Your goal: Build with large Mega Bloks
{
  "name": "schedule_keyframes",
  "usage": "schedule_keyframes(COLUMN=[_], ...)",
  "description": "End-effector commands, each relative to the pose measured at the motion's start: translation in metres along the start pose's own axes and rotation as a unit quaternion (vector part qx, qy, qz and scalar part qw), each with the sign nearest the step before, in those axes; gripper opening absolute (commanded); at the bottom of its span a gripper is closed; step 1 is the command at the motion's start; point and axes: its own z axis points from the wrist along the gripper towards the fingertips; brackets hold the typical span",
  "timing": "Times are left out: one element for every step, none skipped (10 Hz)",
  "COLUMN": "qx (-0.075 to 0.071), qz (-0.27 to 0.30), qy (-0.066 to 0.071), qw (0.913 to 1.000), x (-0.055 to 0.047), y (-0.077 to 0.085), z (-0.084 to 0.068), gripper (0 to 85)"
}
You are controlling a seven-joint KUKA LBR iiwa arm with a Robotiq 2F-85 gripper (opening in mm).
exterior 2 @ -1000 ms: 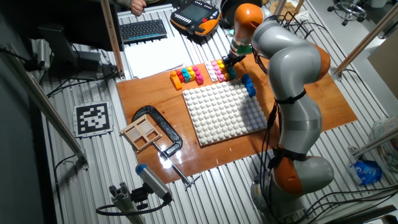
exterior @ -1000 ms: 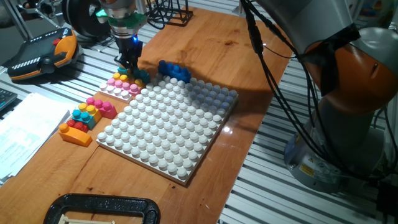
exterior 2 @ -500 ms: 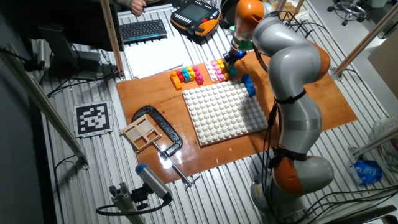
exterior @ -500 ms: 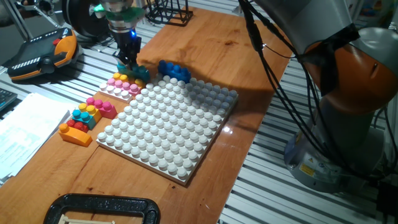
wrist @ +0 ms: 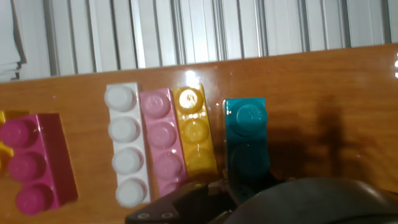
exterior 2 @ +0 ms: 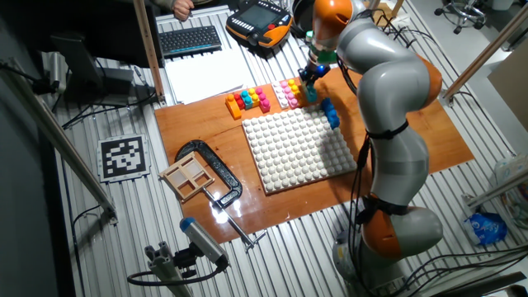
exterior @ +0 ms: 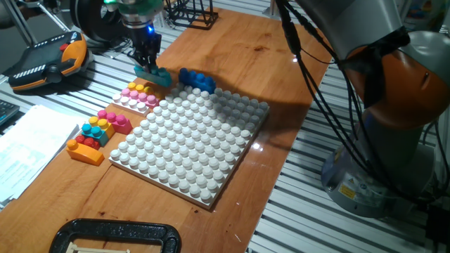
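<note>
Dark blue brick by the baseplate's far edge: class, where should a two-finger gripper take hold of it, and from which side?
Grip the dark blue brick across its narrow width at mid-length, coming straight down. It lies flat, elongated, studs up, long sides apparently free.

Cyan blok [exterior: 152, 74] tilted, off table; dk-blue blok [exterior: 197, 80] lies on baseplate.

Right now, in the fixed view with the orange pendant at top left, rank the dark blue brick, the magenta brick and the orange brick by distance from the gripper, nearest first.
From the gripper, which holds the cyan brick:
1. Dark blue brick, just beside it, at the baseplate's far edge.
2. Magenta brick, nearer the camera, in the loose cluster.
3. Orange brick, at the cluster's near end, farthest.
</note>
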Motion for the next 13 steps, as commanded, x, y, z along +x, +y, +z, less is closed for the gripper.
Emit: schedule_keyframes(qx=[0.001,0.005,0.009,0.008,0.007,0.007,0.007,0.006,0.006,0.006,0.002,0.004,0.004], qz=[0.005,0.007,0.008,0.009,0.011,0.012,0.012,0.012,0.010,0.012,0.018,0.018,0.017], qy=[0.003,0.004,0.004,0.004,0.004,0.003,0.002,0.002,0.003,0.002,-0.001,-0.002,-0.004], qw=[1.0000,1.0000,0.9999,0.9999,0.9999,0.9999,0.9999,0.9999,0.9999,0.9999,0.9998,0.9998,0.9998], x=[0.014,0.026,0.037,0.046,0.055,0.062,0.068,0.071,0.073,0.073,0.073,0.073,0.073], y=[0.000,0.002,0.002,0.002,0.003,0.003,0.003,0.003,0.003,0.003,0.003,0.003,0.003], z=[-0.005,-0.009,-0.010,-0.011,-0.010,-0.007,-0.005,-0.003,-0.003,-0.003,-0.003,-0.003,-0.003], gripper=[0.0,0.0,0.0,0.0,0.0,0.0,0.0,0.0,0.0,0.0,0.0,0.0,0.0])
